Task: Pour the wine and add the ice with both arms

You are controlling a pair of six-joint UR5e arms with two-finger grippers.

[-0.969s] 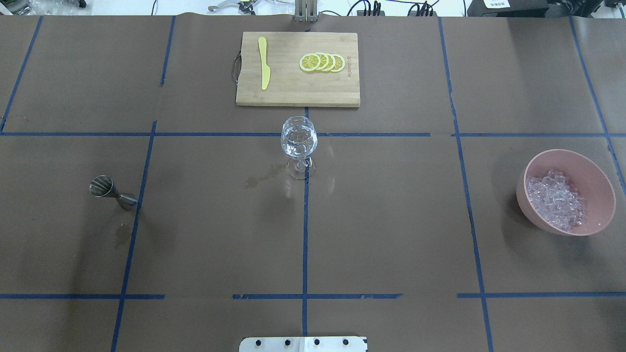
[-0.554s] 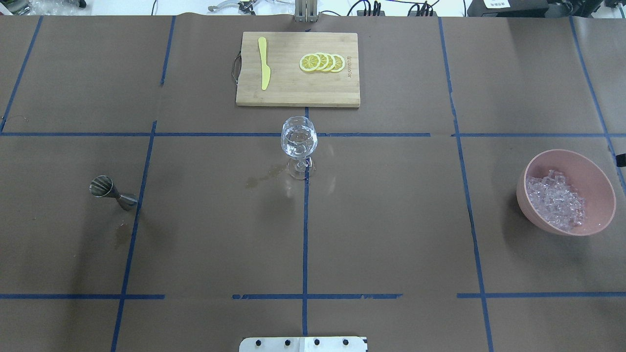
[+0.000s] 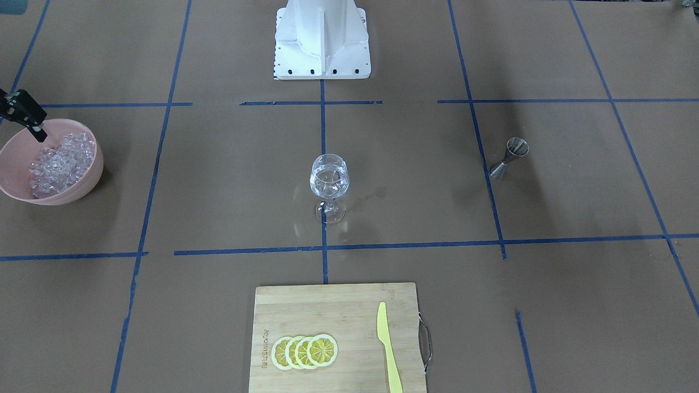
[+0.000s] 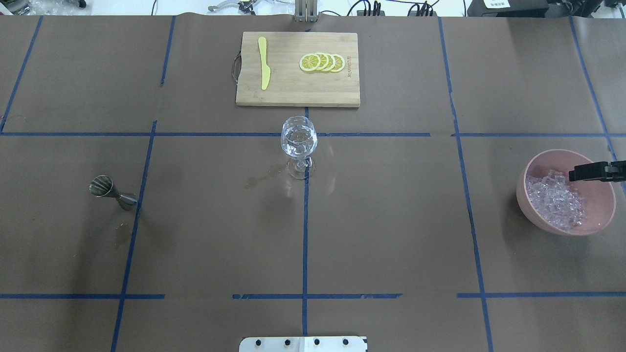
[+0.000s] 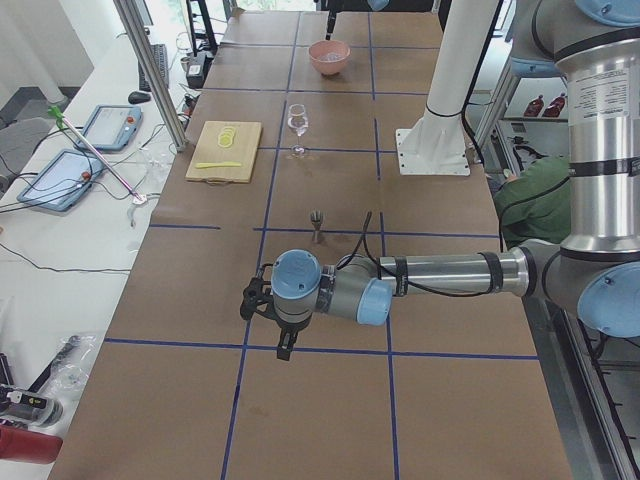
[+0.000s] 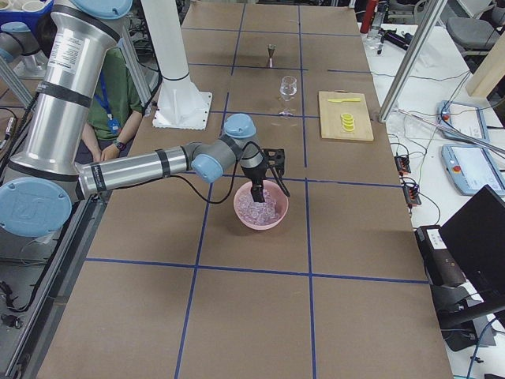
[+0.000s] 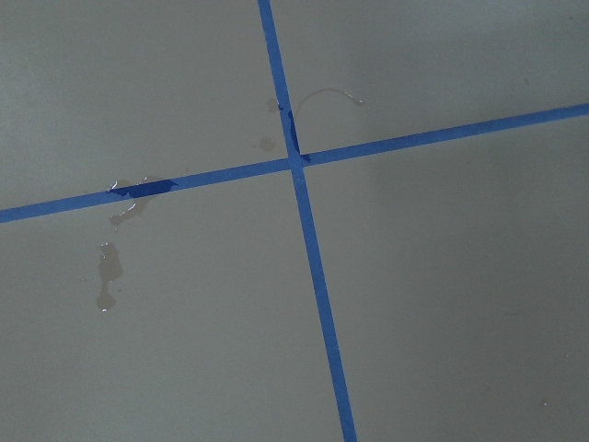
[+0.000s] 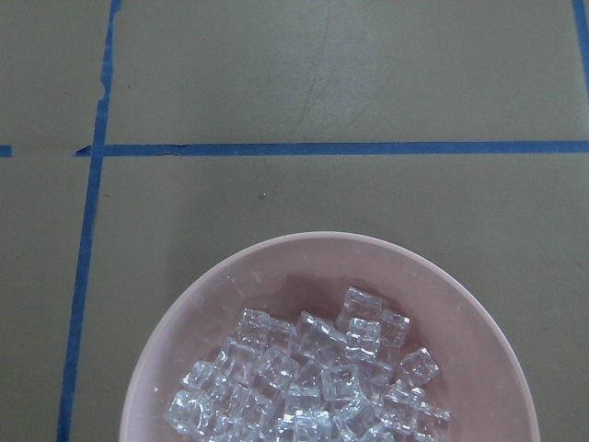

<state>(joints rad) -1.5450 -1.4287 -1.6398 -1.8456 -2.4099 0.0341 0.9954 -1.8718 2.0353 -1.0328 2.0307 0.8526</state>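
Observation:
A clear wine glass [image 4: 299,139] stands at the table's middle, with a little colourless wine hardly visible in it. A pink bowl [image 4: 601,215] at the right holds a heap of clear ice chunks [image 4: 555,203]. My right gripper [image 4: 573,174] hangs over the bowl's far rim, just above the ice. It is open. The right wrist view looks down on the bowl [image 8: 304,258] and the ice [image 8: 313,378]. My left gripper [image 5: 283,348] shows only in the exterior left view, high over bare table paper.
A steel jigger [image 4: 105,188] stands at the left with wet spots near it. A bamboo cutting board [image 4: 298,90] at the far side carries a yellow knife [image 4: 264,63] and lemon slices [image 4: 323,62]. The white pedestal [image 3: 322,38] stands at the near edge.
My right gripper has come into the overhead view from the right edge and now hangs over the pink bowl. The glass, the jigger and the bowl have not moved.

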